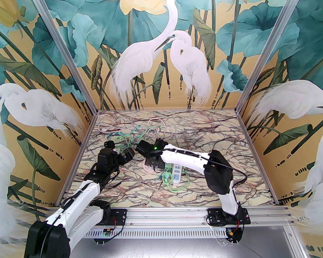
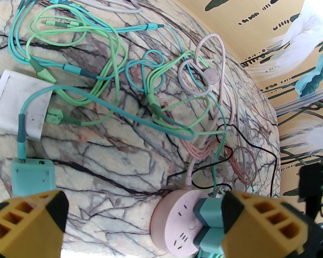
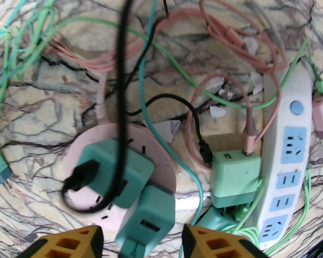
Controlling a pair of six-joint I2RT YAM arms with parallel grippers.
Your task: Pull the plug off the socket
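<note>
Right wrist view shows the right claw (image 3: 142,235) spread either side of a teal plug (image 3: 146,216) at the pink socket (image 3: 78,149) edge, its base cropped; left claw (image 2: 145,205) gapes wide.

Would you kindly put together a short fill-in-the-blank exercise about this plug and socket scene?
1. The round socket is ____ in colour.
2. The outlets on the white power strip are ____.
3. The right tool is ____, with a teal plug just ahead of it.
Missing words: pink; blue; open.
</note>
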